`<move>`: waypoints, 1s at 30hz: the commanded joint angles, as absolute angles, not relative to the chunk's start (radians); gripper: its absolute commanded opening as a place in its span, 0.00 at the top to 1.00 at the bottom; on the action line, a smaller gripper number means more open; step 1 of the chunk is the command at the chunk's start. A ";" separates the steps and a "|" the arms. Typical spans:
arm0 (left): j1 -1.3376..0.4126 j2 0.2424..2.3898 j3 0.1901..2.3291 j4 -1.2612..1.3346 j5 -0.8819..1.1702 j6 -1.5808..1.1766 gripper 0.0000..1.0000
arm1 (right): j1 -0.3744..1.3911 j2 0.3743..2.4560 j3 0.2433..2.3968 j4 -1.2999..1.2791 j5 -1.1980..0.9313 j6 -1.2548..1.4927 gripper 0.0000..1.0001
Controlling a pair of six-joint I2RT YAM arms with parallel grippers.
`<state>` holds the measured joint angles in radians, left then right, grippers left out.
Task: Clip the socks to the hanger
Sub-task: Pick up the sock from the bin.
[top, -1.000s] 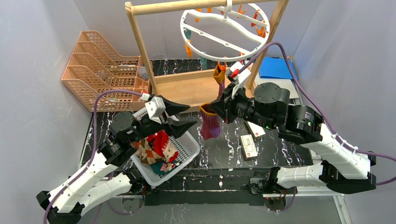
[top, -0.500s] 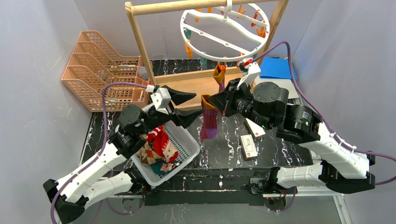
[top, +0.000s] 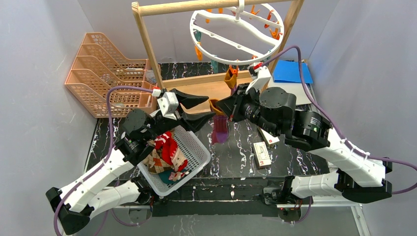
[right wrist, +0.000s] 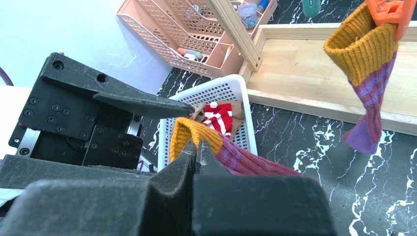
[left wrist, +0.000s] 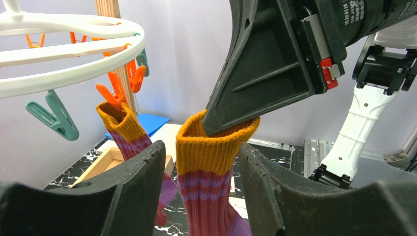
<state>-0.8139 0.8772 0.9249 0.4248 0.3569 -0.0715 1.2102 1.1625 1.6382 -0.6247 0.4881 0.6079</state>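
My right gripper (top: 220, 105) is shut on the orange cuff of a maroon-purple sock (top: 219, 130), which hangs over the dark table. The pinch shows in the right wrist view, where the right gripper (right wrist: 197, 147) holds the sock (right wrist: 246, 160). My left gripper (left wrist: 201, 147) is open, one finger on each side of the held sock (left wrist: 211, 167) at the cuff. A matching sock (top: 231, 78) hangs from an orange clip on the round white hanger (top: 236, 32). More socks (top: 169, 152), one red with white stripes (right wrist: 219, 118), lie in the white basket (top: 196, 162).
The hanger hangs from a wooden frame rack (top: 147, 44) with a wooden base (top: 201, 93). A peach tiered tray (top: 105, 69) stands at the back left. A blue sheet (top: 292, 71) lies at the back right, and small boxes (top: 261, 155) lie under the right arm.
My left gripper has risen from over the basket and moved right, so its fingers now straddle the held sock. The right gripper has shifted slightly left and back with the sock.
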 commanded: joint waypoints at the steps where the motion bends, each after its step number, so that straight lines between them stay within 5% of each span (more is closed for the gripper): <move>1: -0.816 0.871 0.963 0.463 0.386 -0.062 0.49 | 1.209 1.168 1.639 -0.545 0.509 0.632 0.99; 14: -0.816 0.876 0.963 0.434 0.352 -0.037 0.51 | 1.209 1.180 1.635 -0.506 0.466 0.634 0.99; 30: -0.816 0.873 0.971 0.418 0.351 -0.034 0.98 | 1.209 1.155 1.610 -0.525 0.529 0.634 0.99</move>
<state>-0.8139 0.8913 0.9321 0.4110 0.3553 -0.0452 1.2102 1.1801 1.6199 -0.5503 0.4721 0.6258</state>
